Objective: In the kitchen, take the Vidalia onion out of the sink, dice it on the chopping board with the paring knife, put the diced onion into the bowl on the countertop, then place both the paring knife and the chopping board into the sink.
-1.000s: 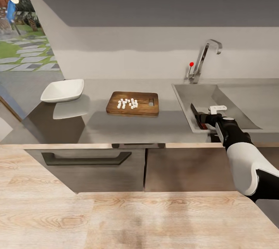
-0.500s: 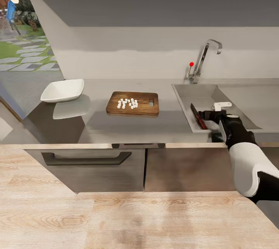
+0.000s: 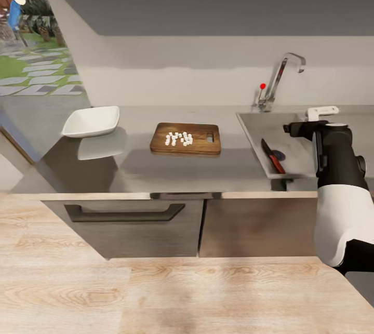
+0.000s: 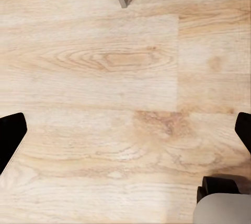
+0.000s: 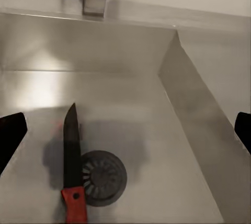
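Above the sink (image 3: 254, 131), the right gripper (image 3: 304, 122) hangs with its fingers spread wide and nothing between them; in the right wrist view only the two dark fingertips (image 5: 10, 132) show at the frame's edges. Below it the paring knife (image 5: 70, 166) lies flat on the basin floor, its red handle touching the round drain (image 5: 102, 177) and its dark blade pointing toward the back wall under the tap (image 3: 278, 79). In the head view the knife (image 3: 272, 156) sits near the basin's front left corner. On the countertop (image 3: 176, 170), the chopping board (image 3: 186, 139) lies well to the left of the sink, with small white diced onion (image 3: 178, 138) pieces on it. Farther left stands the white bowl (image 3: 92, 121). The left gripper (image 4: 125, 135) is open over a pale wooden floor (image 4: 104, 78).
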Available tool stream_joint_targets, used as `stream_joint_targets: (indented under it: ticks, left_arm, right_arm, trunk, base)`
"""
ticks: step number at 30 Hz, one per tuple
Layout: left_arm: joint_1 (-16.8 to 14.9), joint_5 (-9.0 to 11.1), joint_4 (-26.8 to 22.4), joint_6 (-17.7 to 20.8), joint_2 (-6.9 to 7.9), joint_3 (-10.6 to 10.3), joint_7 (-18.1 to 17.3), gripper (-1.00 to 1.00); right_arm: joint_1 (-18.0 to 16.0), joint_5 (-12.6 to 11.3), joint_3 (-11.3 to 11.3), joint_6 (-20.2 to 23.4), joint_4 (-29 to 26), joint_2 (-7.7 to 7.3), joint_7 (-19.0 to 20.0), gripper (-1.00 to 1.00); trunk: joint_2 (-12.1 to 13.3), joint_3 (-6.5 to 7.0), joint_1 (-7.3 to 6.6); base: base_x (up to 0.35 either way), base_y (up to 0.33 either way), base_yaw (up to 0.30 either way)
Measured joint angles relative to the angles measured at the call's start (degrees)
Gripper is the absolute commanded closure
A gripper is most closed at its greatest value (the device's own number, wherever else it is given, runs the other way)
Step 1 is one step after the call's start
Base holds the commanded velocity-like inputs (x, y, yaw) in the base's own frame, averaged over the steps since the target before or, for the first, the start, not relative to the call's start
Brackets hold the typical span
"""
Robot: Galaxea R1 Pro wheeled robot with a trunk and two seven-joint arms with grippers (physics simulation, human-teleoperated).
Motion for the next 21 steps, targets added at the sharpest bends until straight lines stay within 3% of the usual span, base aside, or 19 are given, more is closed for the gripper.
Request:
stream_joint_targets:
  ticks: [21]
  left_arm:
    - [0.0, 0.0, 0.04, 0.01, 0.24, 0.0, 0.02, -1.0]
  right_arm:
    - [0.0, 0.0, 0.39, -0.14, -0.13, 0.01, 0.6, -1.0]
  trunk:
    - [0.0, 0.0, 0.0]
  base:
    - [0.068, 0.299, 0.0]
